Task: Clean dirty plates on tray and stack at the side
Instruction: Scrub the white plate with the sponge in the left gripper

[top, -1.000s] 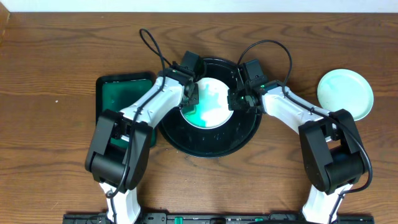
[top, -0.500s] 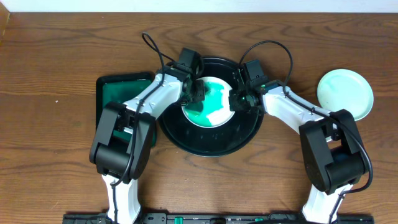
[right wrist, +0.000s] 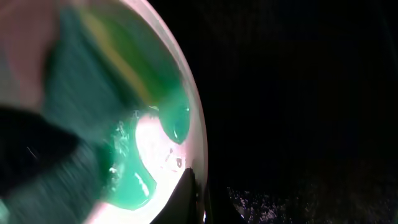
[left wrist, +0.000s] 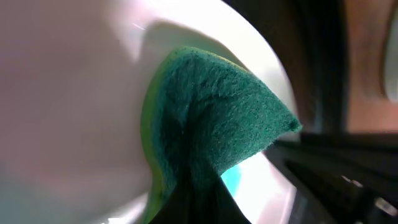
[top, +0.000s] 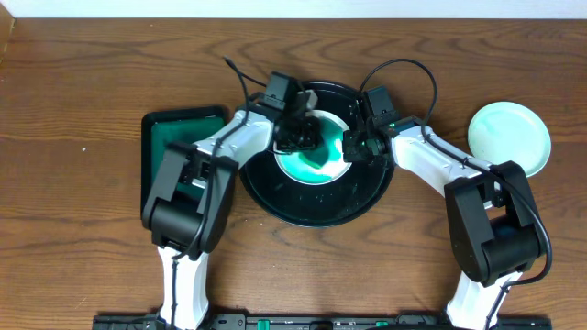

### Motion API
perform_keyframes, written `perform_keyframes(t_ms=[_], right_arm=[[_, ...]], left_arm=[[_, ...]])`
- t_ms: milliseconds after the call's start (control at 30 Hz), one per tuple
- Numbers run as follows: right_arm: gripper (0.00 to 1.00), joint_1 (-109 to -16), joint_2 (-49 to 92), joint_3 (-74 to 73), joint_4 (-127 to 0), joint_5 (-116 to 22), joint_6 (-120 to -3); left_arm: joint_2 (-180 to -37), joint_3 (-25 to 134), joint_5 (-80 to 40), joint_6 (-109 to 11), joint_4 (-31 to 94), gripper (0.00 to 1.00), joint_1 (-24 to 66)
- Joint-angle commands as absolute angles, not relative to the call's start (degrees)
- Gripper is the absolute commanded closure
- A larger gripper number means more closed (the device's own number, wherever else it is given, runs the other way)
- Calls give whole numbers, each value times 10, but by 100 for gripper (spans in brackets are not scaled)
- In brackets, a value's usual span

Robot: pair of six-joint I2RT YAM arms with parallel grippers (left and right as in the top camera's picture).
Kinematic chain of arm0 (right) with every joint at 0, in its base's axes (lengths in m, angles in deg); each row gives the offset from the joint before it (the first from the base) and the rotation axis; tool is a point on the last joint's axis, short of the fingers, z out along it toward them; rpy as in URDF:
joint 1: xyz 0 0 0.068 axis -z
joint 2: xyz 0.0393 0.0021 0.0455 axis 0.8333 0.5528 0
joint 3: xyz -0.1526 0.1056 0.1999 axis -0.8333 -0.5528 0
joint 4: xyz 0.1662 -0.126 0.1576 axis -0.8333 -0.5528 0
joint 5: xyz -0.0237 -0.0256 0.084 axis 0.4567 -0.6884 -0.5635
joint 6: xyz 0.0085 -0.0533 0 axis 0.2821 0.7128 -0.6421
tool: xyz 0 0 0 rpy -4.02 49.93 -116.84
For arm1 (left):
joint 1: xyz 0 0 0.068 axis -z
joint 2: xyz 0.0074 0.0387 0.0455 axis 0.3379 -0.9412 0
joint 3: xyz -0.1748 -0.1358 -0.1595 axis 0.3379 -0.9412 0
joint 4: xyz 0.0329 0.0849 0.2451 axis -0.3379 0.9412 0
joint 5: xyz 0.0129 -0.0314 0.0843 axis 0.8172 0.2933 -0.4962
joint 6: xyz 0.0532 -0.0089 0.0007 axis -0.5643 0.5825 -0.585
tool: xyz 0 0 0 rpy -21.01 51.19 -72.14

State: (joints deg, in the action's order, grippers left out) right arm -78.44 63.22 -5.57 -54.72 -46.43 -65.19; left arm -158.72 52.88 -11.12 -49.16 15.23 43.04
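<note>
Overhead: the plate (top: 330, 126) lies centred on the tray (top: 316, 209). The left gripper (top: 303, 137) is over the plate's far-left part, and the right gripper (top: 353, 147) is at its right rim. Paint (top: 303, 170) covers the near half, so I judge the next stroke runs from the left gripper toward the robot's base. A mint plate (top: 509, 137) rests on the table (top: 73, 92), well right of the tray.

Left wrist: the jaws are nearly closed, pinching a sponge (left wrist: 217, 130) pressed against the plate.

Right wrist: one finger (right wrist: 189, 193) lies at the rim beside wet paint. The other is hidden, so I cannot tell whether this gripper is clamped.
</note>
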Motion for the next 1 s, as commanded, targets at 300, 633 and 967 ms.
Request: perform_keyframes(t_ms=[300,633,967], right_arm=[[99,-790,650,-64,-555,-455,-642],[99,-790,650,-64,-554,-455,-642],[99,-790,650,-64,-554,-455,-642]], left_arm=[[-1625,502,-35,-499,232,93,506],[-1624,502,2,-520,335,93,478],[-1622,504,163,-503,257,93,446]])
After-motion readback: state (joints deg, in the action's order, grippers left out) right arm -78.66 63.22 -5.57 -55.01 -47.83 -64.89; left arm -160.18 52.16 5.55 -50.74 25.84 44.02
